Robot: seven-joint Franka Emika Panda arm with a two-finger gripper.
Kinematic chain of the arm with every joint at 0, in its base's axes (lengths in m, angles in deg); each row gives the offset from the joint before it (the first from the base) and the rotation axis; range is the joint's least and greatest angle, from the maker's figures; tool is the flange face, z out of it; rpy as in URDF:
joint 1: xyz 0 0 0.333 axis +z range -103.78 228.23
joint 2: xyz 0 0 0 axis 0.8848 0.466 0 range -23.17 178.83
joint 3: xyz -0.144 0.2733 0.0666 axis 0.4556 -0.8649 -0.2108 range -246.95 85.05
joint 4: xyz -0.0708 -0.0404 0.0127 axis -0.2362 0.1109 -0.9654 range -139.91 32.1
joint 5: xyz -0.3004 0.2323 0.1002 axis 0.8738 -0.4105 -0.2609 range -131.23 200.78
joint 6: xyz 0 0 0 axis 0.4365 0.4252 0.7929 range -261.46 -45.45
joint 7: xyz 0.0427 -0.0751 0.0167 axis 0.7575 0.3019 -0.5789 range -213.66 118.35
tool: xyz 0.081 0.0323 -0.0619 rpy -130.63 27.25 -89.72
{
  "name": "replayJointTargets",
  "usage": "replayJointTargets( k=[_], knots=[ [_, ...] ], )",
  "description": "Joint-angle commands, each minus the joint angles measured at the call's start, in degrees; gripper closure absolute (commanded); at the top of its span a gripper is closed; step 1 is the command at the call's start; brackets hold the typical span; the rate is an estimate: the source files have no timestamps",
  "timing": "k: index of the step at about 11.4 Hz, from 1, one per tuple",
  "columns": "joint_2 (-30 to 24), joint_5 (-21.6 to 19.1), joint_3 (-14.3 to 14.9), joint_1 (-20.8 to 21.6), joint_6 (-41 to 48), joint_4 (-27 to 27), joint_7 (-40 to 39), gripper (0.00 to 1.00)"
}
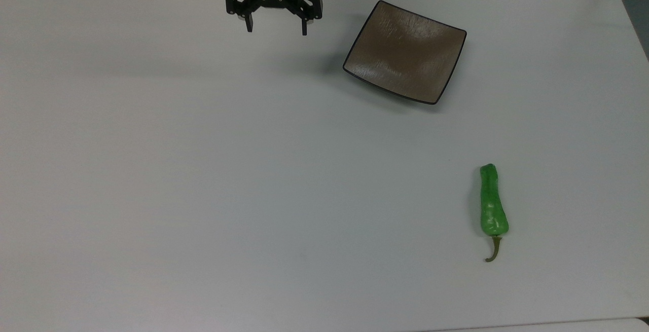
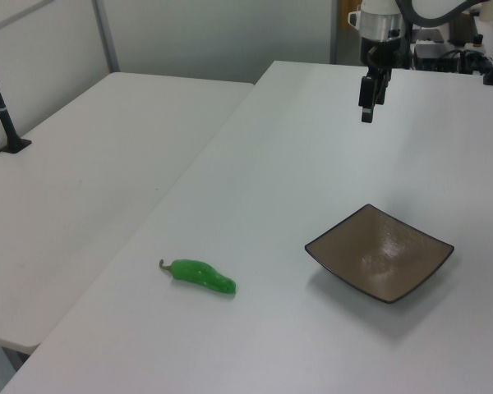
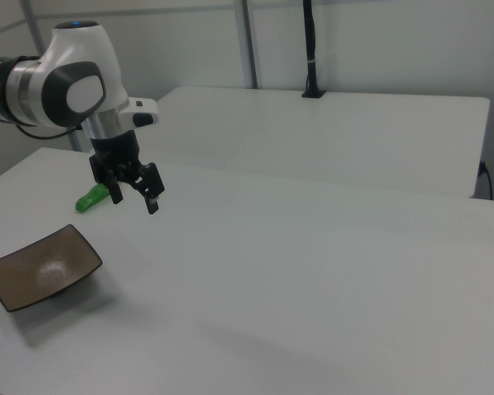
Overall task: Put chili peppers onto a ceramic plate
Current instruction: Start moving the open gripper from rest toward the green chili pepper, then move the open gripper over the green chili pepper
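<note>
On the table (image 1: 203, 170) lies a glossy green chili pepper (image 1: 493, 208), brownish stem curved.

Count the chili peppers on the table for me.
1. The chili pepper lies on the white table toward the top view's lower right, apart from the ceramic plate, which holds nothing.
</note>
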Motion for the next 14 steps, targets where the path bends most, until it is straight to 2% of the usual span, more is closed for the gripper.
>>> replayJointTargets(
  k=[1, 4, 9, 11, 14],
  knots=[
    [-0.5, -0.9, -0.1, 1.2, 0.7, 0.4, -0.3, 0.0],
    [0.1, -1.4, -0.1, 2.5, -0.1, 0.6, -0.4, 0.0],
    [1.6, -2.8, -3.7, 3.6, -8.2, 1.5, 0.8, 0.0],
    [6.7, -3.3, -6.5, 3.6, -9.4, 7.1, 1.8, 0.0],
    [14.4, -3.3, -8.7, 3.9, -11.5, 15.6, 7.2, 0.0]
  ],
)
